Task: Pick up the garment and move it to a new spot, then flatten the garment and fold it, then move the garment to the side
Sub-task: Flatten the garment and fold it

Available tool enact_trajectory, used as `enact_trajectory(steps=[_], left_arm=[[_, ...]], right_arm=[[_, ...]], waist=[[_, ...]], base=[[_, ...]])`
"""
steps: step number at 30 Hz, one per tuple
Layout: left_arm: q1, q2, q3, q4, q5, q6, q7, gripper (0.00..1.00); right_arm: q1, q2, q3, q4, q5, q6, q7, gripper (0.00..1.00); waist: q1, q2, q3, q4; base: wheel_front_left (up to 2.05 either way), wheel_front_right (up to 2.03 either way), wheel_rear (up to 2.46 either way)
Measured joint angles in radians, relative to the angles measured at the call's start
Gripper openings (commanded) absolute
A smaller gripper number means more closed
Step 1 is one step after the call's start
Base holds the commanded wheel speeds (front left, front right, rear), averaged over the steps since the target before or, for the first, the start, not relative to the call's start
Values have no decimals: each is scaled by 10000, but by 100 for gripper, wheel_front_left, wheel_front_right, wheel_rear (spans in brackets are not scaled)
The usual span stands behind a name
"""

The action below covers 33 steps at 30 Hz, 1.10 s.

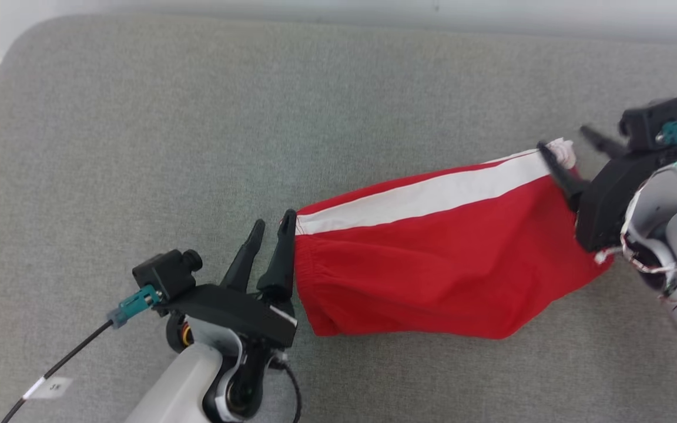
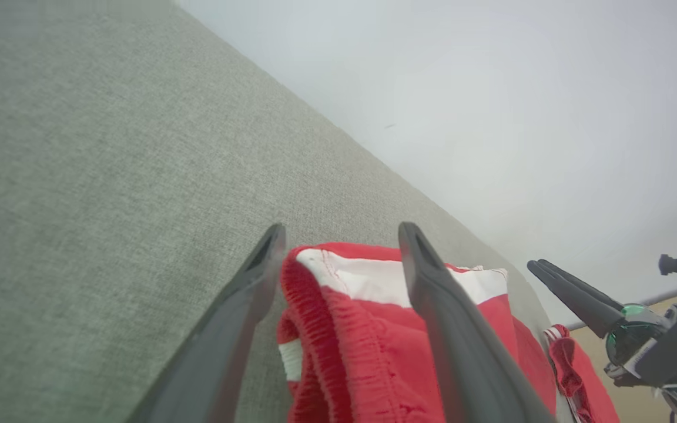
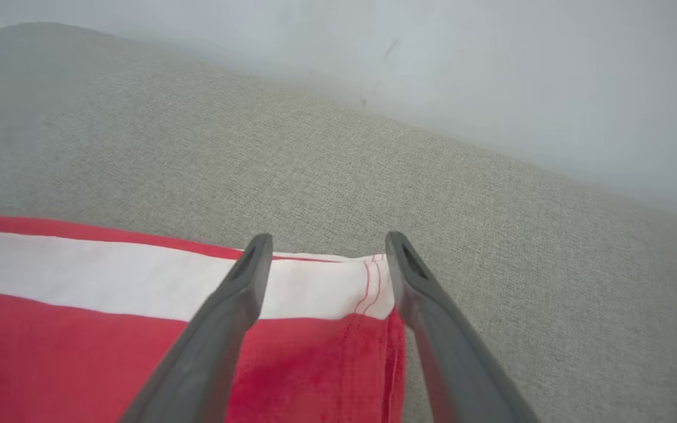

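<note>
You worked in a plain indoor room, furnished home-style as far as the views showed. The work surface was a wide grey woven-fabric upholstered cushion point(image 1: 138, 147) with a rounded corner, sofa- or mattress-like. A bare off-white painted wall point(image 2: 491, 88) stood right behind it. A smooth tan floor point(image 2: 588, 343) showed past one end. On the cushion lay clothing: red fabric shorts with a white side stripe and an elastic waistband point(image 1: 432, 264). One test-rig hint was a thin black cable with a white paper tag point(image 1: 49, 388), trailing over the cushion. Real home or mock-up, the views didn't settle it.
</note>
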Motion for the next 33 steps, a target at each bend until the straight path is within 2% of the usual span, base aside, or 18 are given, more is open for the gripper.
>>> enact_trajectory(steps=[4,6,9,14,24,33], left_arm=[[285,407,27,-96,949,-167,-174,100],[520,506,245,-234,1465,-125,-224,100],[960,600,869,-694,2786,115,-242,100],[2121,414,1722,-1398,4665,288,-253,100],[4007,-111,3112,-2535,7183,52,-253,100],[4769,-560,3998,-2569,8078,-393,-253,100]], right_arm=[[207,-27,111,29,416,2,174,100],[351,-77,127,21,579,2,334,100],[577,-92,-77,-4,988,2,384,100],[1017,-84,-384,119,1335,2,593,100],[1427,102,-1231,711,1492,0,940,100],[1517,554,-2130,1298,1221,0,1106,100]], waist=[[0,0,-386,-92],[-1,0,-593,-145],[-1,-1,-873,-223],[-2,-2,-1202,-325],[-2,-2,-1151,-105],[-1,-2,-840,223]], base=[[0,0,0],[0,0,0],[0,0,0],[0,0,0],[0,0,0],[0,0,0]])
